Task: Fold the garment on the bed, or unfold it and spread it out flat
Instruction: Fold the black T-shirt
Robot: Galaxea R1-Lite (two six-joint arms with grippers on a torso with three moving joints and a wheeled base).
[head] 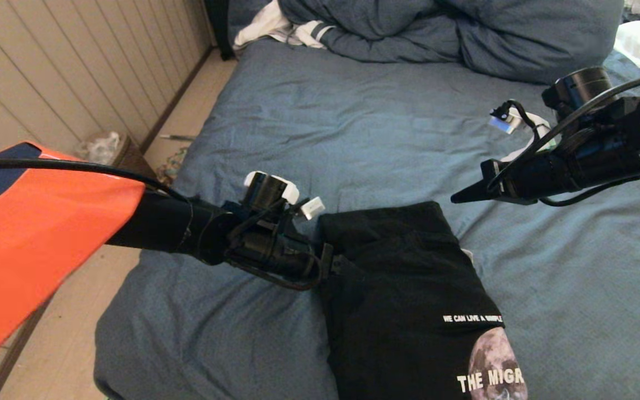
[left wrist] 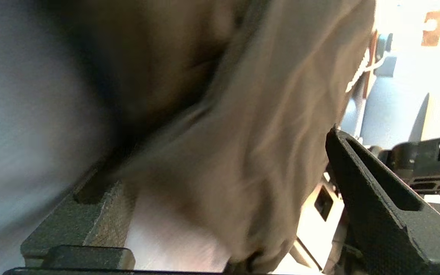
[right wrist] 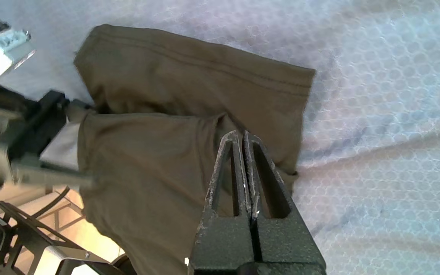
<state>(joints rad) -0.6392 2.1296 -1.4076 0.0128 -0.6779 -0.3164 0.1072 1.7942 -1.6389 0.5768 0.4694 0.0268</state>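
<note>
Matt black cloth garment (head: pixel 398 266) softly creased, wrinkled slate-blue bed (head: pixel 309 128) sheet with honeycomb weave, right gripper (right wrist: pixel 241 134) rough-grained matt black jaws

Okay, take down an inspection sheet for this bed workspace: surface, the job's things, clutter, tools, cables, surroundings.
Surface: wrinkled slate-blue bed sheet.
Job's things: black short-sleeved T-shirt, folded over, moon print and white lettering showing near the bottom edge of the head view.
Clutter: bulky blue duvet and white striped clothing at the far end.
Tools: left tool open at the shirt's left edge, cloth between its fingers; right tool shut, empty, above the shirt's far right.
Cables: black cable along the left arm; another loops over the right arm.
Surroundings: white panelled wall, wooden floor.
</note>
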